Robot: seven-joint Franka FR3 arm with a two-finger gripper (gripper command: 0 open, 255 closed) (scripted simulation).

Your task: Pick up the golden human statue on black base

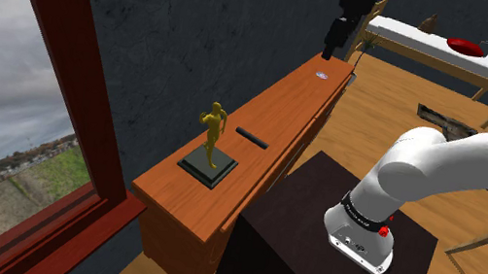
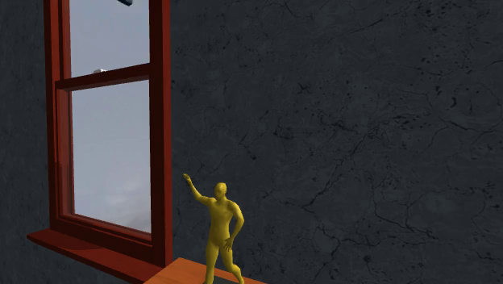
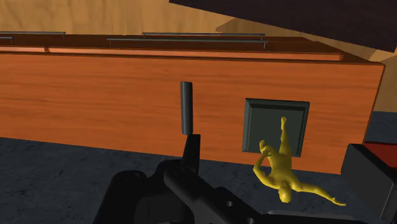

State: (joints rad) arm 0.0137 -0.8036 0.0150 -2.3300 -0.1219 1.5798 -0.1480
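Along the dark wall, the wooden bench [image 1: 286, 103] is carrying the golden statue [image 1: 212, 135], upright on its black base. Your hand [image 1: 332, 47] is hovering high with fingers spread and empty, likely for lining up; the statue is sitting at its seven o'clock.

The statue [image 2: 221, 234] is cut off above its feet

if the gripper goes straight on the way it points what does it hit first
Probably the golden statue, head first: the wrist view looks down on it between the gripper's open fingers. Depth is unclear.
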